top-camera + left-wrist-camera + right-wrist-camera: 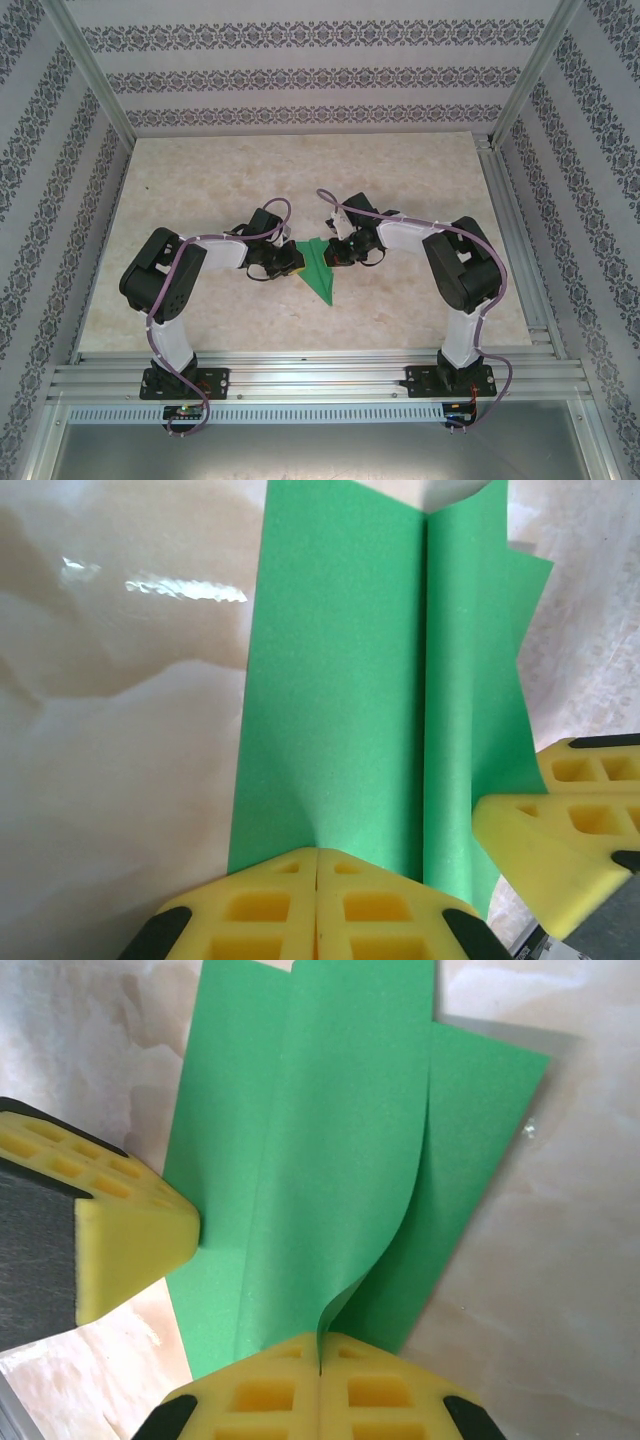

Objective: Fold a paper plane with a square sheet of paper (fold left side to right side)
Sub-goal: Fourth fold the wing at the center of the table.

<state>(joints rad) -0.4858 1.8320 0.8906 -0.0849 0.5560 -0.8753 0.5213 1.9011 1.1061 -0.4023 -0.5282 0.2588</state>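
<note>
Marble-patterned table, enclosed by patterned walls and an aluminium frame, carries the green paper plane at its centre, with the pointed end directed toward the near edge. Left gripper: jaws pressed together, pressing down on the flat folded panel on its side of the paper. Right gripper: jaws likewise clamped, gripping a curled flap that rises off the opposite side, with both grippers close together across the paper.
</note>
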